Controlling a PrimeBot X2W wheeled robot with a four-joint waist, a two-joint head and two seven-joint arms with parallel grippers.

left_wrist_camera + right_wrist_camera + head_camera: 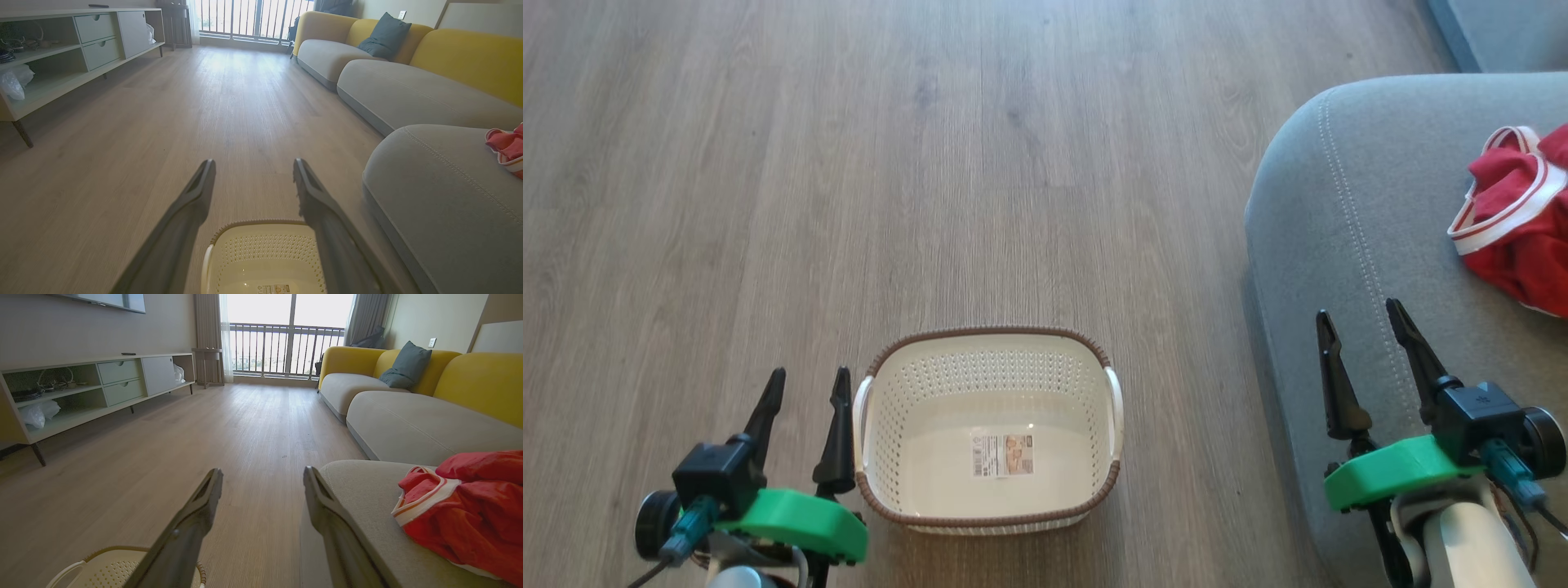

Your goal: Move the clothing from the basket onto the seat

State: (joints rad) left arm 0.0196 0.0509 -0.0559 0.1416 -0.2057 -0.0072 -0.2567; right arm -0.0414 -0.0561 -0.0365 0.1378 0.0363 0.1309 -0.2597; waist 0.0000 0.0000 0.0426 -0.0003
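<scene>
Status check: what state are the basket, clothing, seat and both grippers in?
basket: upright on the floor, empty except for its paper label
clothing: crumpled heap lying on the seat
seat: carrying the clothing
left gripper: open, holding nothing, beside the basket
right gripper: open, holding nothing, over the seat's edge

I counted one basket (992,331), with two white handles (1114,412) and one paper label (1002,455) inside. There was one seat cushion (1339,212) nearest me, carrying one heap of red clothing (1515,237). I could not tell how many garments were in it. I ran two tools, a left tool (809,374) and a right tool (1358,310), each with two dark fingers (1338,384).
</scene>
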